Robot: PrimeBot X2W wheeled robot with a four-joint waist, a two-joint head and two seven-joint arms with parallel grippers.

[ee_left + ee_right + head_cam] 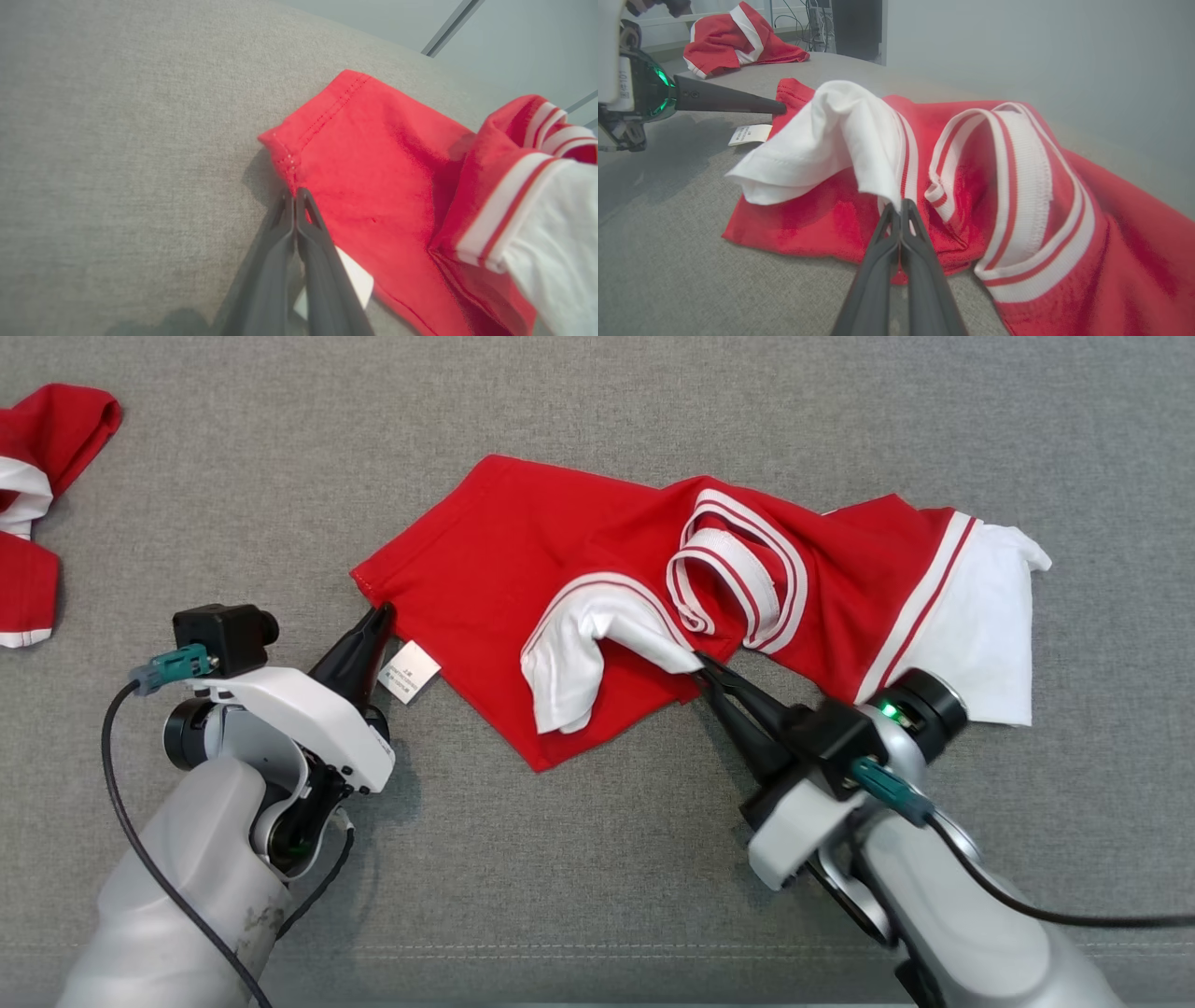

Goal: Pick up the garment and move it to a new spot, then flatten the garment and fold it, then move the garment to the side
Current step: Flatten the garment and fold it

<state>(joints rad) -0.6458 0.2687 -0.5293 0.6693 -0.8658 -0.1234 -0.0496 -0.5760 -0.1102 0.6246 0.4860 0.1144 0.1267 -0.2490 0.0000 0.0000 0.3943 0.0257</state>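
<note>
A red garment (523, 551) with white sleeves and a striped collar lies crumpled across the grey surface. My left gripper (383, 611) is shut at the garment's left hem corner, its tips pinching the stitched red edge (295, 192). A white label (411, 672) lies just beside those fingers. Over at the folded white sleeve (588, 644), my right gripper (702, 661) is shut on the sleeve's lower edge (901, 204), and the sleeve stands up in a hump. The left gripper (782, 108) also shows in the right wrist view, touching the red corner.
Another red and white garment (37, 476) lies bunched at the far left edge of the grey fabric surface (597, 859). Open grey surface stretches in front of the garment and behind it. A seam (560, 949) runs along the near edge.
</note>
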